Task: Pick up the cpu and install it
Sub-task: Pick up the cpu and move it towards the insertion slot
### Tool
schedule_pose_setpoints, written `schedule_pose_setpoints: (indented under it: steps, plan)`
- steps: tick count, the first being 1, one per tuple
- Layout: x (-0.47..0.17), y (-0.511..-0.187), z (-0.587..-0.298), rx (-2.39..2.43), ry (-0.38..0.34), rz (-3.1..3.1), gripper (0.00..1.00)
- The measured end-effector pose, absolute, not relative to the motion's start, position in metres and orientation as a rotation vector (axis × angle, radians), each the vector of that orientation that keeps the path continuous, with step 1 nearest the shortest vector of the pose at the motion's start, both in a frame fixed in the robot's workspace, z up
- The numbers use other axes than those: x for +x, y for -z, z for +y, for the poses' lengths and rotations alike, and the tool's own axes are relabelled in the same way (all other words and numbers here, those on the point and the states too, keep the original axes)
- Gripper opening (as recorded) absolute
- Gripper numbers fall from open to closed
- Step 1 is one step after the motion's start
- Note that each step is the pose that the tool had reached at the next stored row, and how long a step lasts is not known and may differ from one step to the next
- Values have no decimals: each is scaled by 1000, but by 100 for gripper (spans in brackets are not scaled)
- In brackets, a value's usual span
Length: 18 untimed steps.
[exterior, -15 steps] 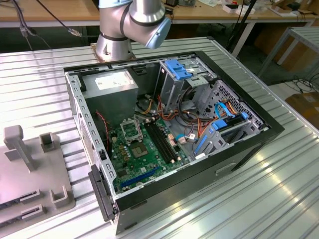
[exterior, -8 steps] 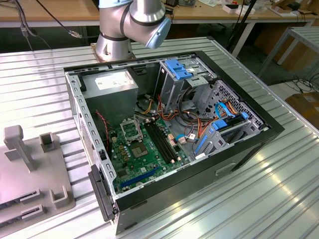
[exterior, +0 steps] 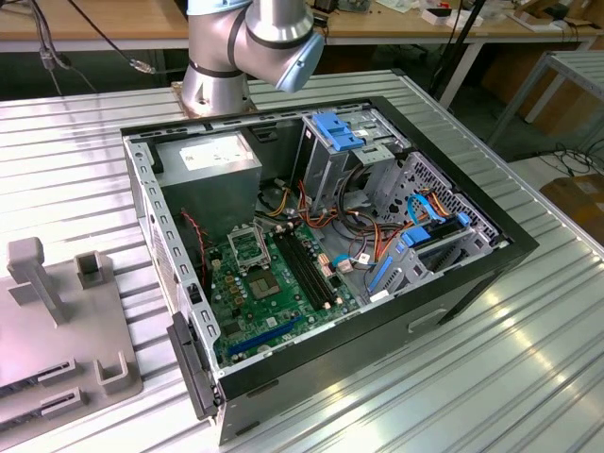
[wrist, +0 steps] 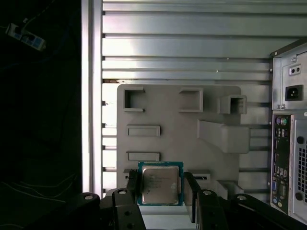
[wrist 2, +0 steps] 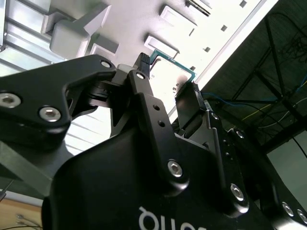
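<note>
Between the 2 black fingers [wrist: 131,189] of the gripper [wrist: 161,179] sits the cpu [wrist: 160,184], silver-grey top facing the first wrist view, green board edge visible all round. The fingers press on 2 opposite edges, so the pincer is clamped on the chip. The second wrist view gives the same grip from the other side: cpu [wrist 2: 170,67] caught between the fingertips of the gripper [wrist 2: 166,75].

Behind the chip in the first wrist view lies a grey fixture tray [wrist: 168,120] with several raised holders and slots, resting on the slatted metal table [wrist: 182,48]. The rear panel of the computer case [wrist: 288,143] stands just beside the tray.

In the exterior view the tray [exterior: 57,321] is at the exterior view's left, next to the open computer case [exterior: 472,274]. Inside the case lies the green motherboard [exterior: 245,311] with its cpu socket [exterior: 247,247], metal frame hinged up. Long black memory slots [exterior: 307,269] run just beside the socket, and the grey power supply [exterior: 209,160] is near it. The arm's silver joint [exterior: 255,38] is behind the case.
</note>
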State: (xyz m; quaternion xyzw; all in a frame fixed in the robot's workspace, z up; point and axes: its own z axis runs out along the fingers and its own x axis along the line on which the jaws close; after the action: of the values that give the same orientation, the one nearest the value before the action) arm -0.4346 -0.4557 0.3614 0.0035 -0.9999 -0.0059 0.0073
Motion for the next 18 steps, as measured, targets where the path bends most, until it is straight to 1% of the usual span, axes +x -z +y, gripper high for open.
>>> schedule_pose_setpoints:
  steps: [18]
  plan:
    - [-434,-377,-456,11,19,-3126,47]
